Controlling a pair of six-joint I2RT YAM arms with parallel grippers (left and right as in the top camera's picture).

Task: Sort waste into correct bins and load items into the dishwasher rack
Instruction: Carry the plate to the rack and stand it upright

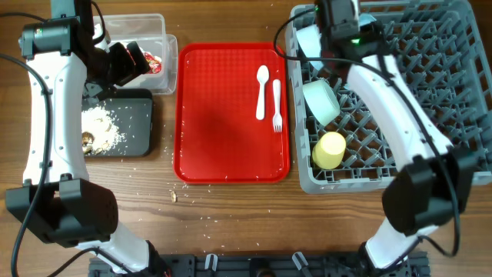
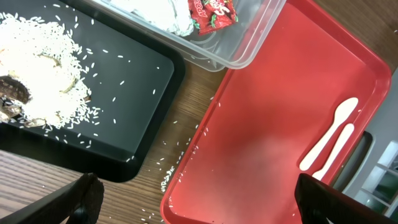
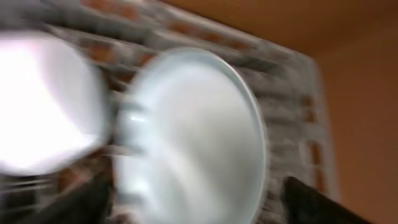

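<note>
My left gripper (image 1: 131,60) hangs open and empty over the corner of the clear tub (image 1: 142,27), which holds the red-and-white wrapper (image 1: 154,63). In the left wrist view the gripper (image 2: 205,208) is above the wood and the red tray's edge, with the wrapper (image 2: 211,14) at the top. Beige food scraps (image 1: 100,127) lie on the black tray (image 1: 138,115). My right gripper (image 1: 338,27) is open over the grey rack's (image 1: 430,77) far left corner. Its blurred view shows the pale blue plate (image 3: 199,130) standing between the spread fingers (image 3: 199,199). It is not gripped.
A white spoon (image 1: 262,85) and fork (image 1: 277,104) lie on the red serving tray (image 1: 223,115). In the rack are a pale blue bowl (image 1: 307,40), a pale green bowl (image 1: 321,100) and a yellow cup (image 1: 329,150). Crumbs dot the wood near the red tray.
</note>
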